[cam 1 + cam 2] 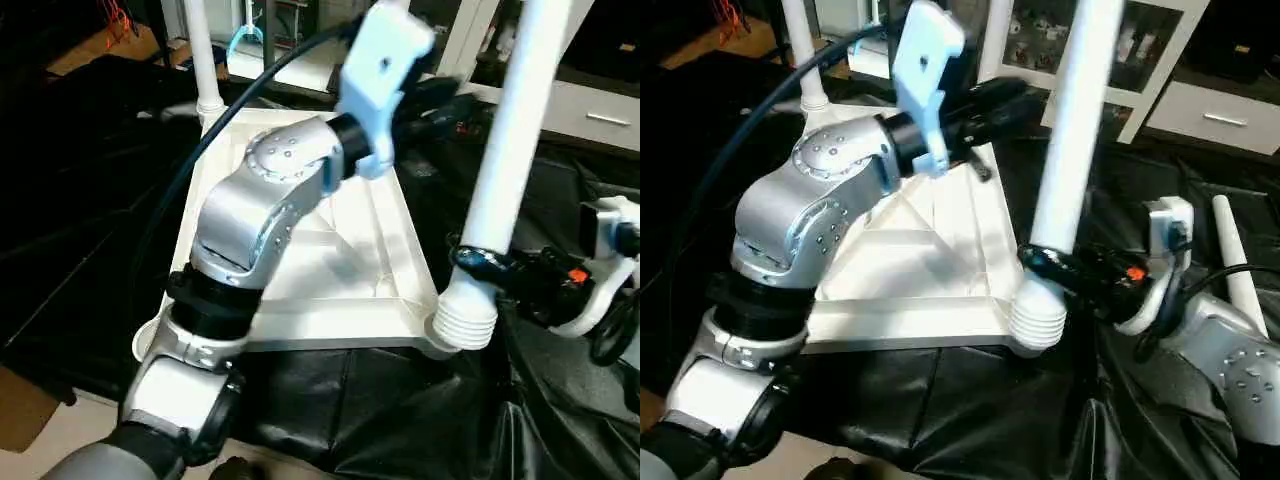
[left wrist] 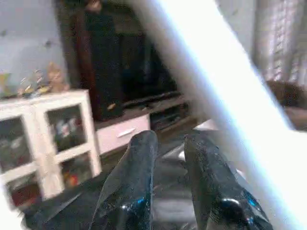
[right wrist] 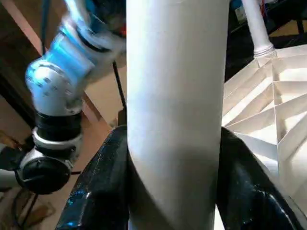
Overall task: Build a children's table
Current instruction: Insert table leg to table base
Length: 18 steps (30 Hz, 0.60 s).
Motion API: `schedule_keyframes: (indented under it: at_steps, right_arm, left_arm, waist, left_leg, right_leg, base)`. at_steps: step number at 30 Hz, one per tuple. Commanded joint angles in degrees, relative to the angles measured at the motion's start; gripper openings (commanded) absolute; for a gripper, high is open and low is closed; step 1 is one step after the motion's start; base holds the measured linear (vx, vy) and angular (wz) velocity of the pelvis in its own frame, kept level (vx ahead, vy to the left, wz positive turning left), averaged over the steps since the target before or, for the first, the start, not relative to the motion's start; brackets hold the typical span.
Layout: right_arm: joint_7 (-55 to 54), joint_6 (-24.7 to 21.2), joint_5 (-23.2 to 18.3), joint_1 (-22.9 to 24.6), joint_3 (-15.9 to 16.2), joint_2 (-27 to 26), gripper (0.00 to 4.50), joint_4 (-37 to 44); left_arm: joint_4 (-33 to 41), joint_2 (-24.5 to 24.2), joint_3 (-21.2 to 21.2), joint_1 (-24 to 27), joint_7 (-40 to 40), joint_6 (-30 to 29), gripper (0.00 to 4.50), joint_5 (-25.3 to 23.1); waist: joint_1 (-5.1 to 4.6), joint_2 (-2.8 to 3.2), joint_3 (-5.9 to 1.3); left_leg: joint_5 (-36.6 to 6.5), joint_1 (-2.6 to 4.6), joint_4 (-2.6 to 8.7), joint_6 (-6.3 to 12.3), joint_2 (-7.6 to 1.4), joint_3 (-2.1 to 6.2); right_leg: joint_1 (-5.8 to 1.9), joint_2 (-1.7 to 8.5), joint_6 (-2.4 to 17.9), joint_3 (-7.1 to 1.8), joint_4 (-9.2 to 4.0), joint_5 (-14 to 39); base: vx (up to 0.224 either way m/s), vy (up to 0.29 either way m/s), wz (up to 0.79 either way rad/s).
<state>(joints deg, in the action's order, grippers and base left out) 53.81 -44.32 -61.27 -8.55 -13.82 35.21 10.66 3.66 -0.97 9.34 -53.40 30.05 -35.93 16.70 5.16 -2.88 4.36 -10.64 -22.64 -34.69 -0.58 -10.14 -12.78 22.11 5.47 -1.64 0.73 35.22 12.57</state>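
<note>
- The children's table top (image 1: pixel 330 260) lies upside down on a black sheet (image 1: pixel 380 410), ribbed underside up, with round sockets at its corners.
- One tapered white leg (image 1: pixel 510 130) stands in the near corner socket (image 1: pixel 462 325) on the robot's right side. Its long axis runs almost upright, leaning slightly away from the top as it rises.
- The right pincer (image 1: pixel 478 262) is clamped on that leg just above its ribbed foot, one black finger on each side of the tube, as the right wrist view makes plain.
- A second leg (image 1: pixel 202 55) already stands in the far corner on the left side.
- A further loose leg (image 1: pixel 1238 265) lies on the sheet beside the right forearm, well apart from the top.
- The left pincer (image 1: pixel 985 100) hangs above the far part of the top, reaching across toward the held leg higher up its shaft. Its fingers (image 2: pixel 129 191) stand slightly apart with nothing between them; the tube passes just beside them.
- My judgement: the coming move turns on that upright axis. The right arm is the nearer and already holds the leg low; the left would steady or press it higher up, seating it straight down into the socket.
</note>
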Motion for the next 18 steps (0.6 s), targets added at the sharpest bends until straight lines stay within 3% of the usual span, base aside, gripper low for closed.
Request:
schedule_keyframes:
  at_steps: [1, 4, 9, 15, 17, 18]
  right_arm:
    - [0.3, 0.6, 0.9, 0.3, 0.2, 0.4, 1.84, 1.2]
    - [0.5, 0.8, 1.9, 0.1, 1.4, 0.0, 1.84, 1.8]
    - [0.4, 1.0, 2.4, -0.3, 1.8, -0.5, 1.84, 2.2]
    - [0.7, 1.8, 3.6, -0.2, 2.5, -0.5, 1.84, 2.5]
    - [0.5, 2.2, 4.2, -0.2, 2.7, -0.6, 1.84, 2.4]
    - [0.5, 2.3, 4.2, -0.2, 2.7, -0.7, 1.84, 2.4]
  left_arm:
    - [1.7, 0.8, 0.6, -1.4, 0.4, -0.8, 1.22, 1.8]
    - [2.1, 2.1, 0.9, -1.0, -0.2, -0.7, 1.22, 2.4]
    - [2.6, 3.6, -0.4, -0.7, -1.6, -1.0, 1.22, 2.6]
    - [2.6, 7.2, -8.3, -1.5, -6.6, -3.2, 1.22, 8.8]
    - [2.8, 7.2, -8.9, -1.7, -6.8, -3.5, 1.22, 9.1]
    - [2.8, 7.2, -8.9, -1.7, -6.8, -3.5, 1.22, 9.1]
  waist:
    - [0.08, -0.9, -3.76]
    - [0.03, -0.95, -3.67]
    - [-0.02, -0.96, -3.75]
    - [0.01, -1.14, -3.61]
    - [-0.01, -1.03, -3.58]
    - [0.0, -0.66, -3.52]
  left_leg:
    - [-1.9, 1.8, 3.43, 4.61, -3.19, 1.78]
    - [-2.9, 1.84, 3.53, 4.16, -3.2, 1.85]
    - [-1.8, 1.75, 3.45, 4.42, -3.18, 1.9]
    - [-1.5, 1.64, 3.35, 4.92, -3.14, 1.91]
    - [-1.6, 1.74, 3.37, 5.07, -3.09, 1.91]
    - [-1.8, 1.74, 3.43, 5.0, -3.12, 1.97]
  right_leg:
    - [-2.04, 2.71, 16.7, -1.16, -3.15, -2.2]
    - [-2.0, 2.69, 15.8, -1.2, -3.4, -0.1]
    - [-2.05, 2.66, 15.7, -1.17, -3.14, -2.3]
    - [-2.16, 2.73, 16.8, -1.17, -3.08, -3.1]
    - [-2.04, 2.56, 16.3, -1.16, -3.2, -2.6]
    - [-2.0, 2.61, 16.2, -1.18, -3.23, -2.3]
  base:
    - [0.0, 0.0, 0.0]
    - [0.0, 0.0, 0.0]
    - [0.0, 0.0, 0.0]
    - [0.0, 0.0, 0.0]
    - [0.0, 0.0, 0.0]
    - [0.0, 0.0, 0.0]
